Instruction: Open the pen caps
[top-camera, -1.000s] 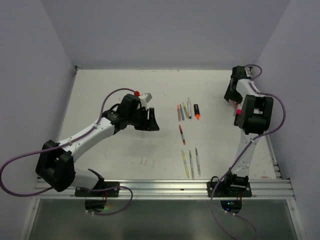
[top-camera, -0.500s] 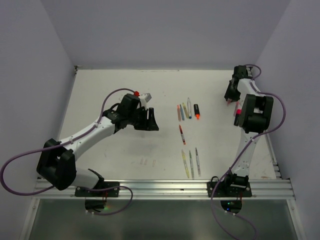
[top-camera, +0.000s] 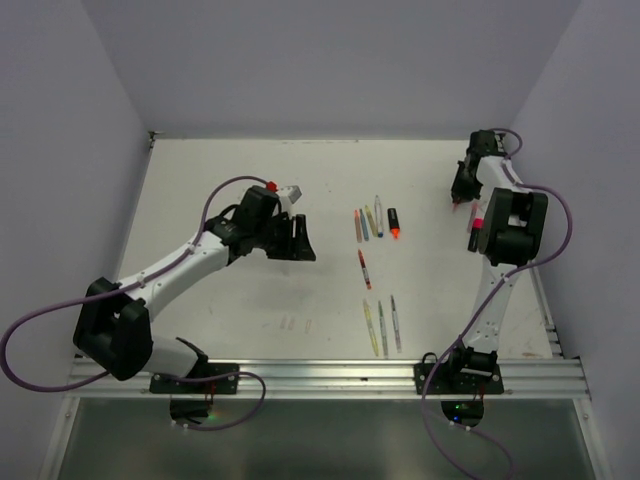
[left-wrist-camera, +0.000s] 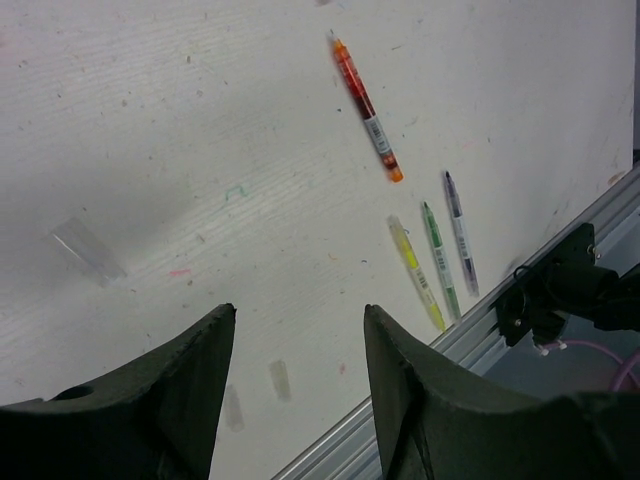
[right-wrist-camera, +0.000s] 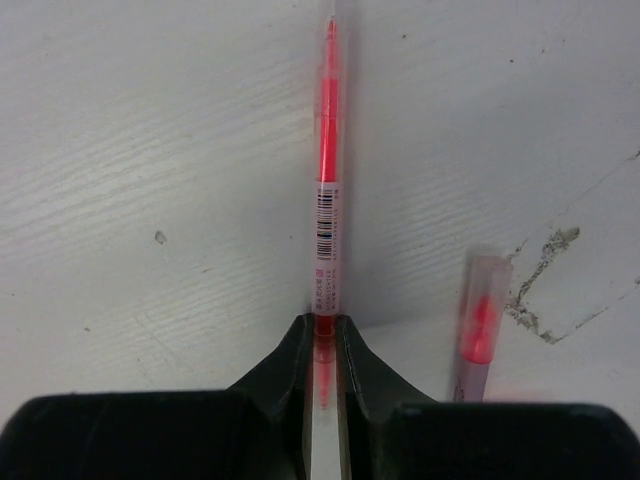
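Note:
In the right wrist view my right gripper (right-wrist-camera: 324, 322) is shut on the near end of a slim pink pen (right-wrist-camera: 327, 180), which runs straight away from the jaws along the white table. The end of another pink pen (right-wrist-camera: 478, 330) lies on the table just right of the jaws. From above, the right gripper (top-camera: 460, 190) is at the far right of the table. My left gripper (top-camera: 300, 240) hovers open left of centre; in its wrist view nothing is between the left gripper's (left-wrist-camera: 298, 308) fingers. An orange-red pen (left-wrist-camera: 365, 105) lies ahead of it.
A row of slim pens (top-camera: 368, 222) and a black-and-orange highlighter (top-camera: 394, 222) lie mid-table, with a red pen (top-camera: 364, 268) below them. Three pens (top-camera: 383, 322), yellow, green and purple, lie near the metal rail (top-camera: 330, 372) at the front edge. Walls enclose the table's sides.
My right gripper's jaws have closed onto the pink pen and shifted slightly to the left. The left arm has hardly moved.

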